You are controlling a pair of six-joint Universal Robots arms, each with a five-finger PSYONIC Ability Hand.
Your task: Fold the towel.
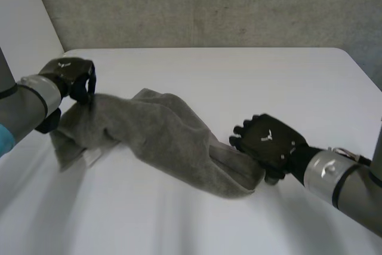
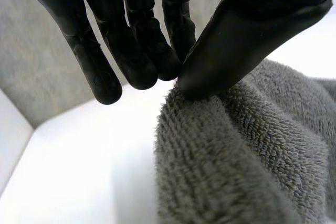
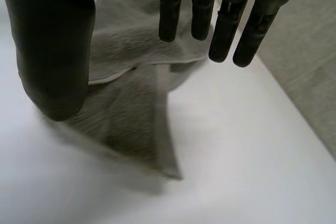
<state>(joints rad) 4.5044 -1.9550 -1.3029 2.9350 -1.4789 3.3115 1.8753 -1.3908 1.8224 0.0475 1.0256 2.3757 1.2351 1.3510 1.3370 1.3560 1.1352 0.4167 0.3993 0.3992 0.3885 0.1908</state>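
White table carries a rumpled grey towel; concrete wall behind.

The towel lies on the table, between left hand and right hand.

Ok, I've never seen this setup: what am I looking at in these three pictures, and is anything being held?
A robot with two arms, each ending in a black hand, works at a white table. The head view looks down from between the arms; the other two each look along one hand's palm from its wrist. A crumpled grey towel lies stretched between the hands. The left hand pinches one end between thumb and fingers. The right hand is open over the other end, fingers straight, gripping nothing.
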